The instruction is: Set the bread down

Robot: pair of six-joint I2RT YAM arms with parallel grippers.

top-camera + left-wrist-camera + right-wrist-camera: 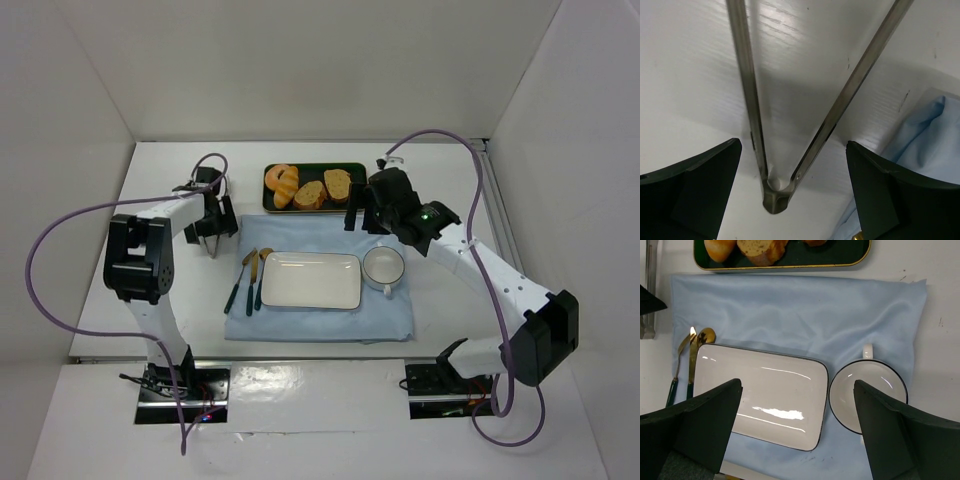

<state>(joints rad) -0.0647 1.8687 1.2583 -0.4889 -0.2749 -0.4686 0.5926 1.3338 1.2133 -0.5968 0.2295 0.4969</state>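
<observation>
The golden-orange bread roll lies at the left end of the dark tray at the back, close against a ring-shaped piece; I cannot separate them cleanly. A golden piece shows cut off at the top of the right wrist view. My left gripper is open, its fingers on either side of the hinge end of metal tongs lying on the table, not touching them. My right gripper is open and empty, above the white plate and cup.
Two brown-crusted bread slices share the tray. The rectangular plate, the cup and a dark-handled knife and spoon lie on a blue cloth. White walls enclose the table on three sides.
</observation>
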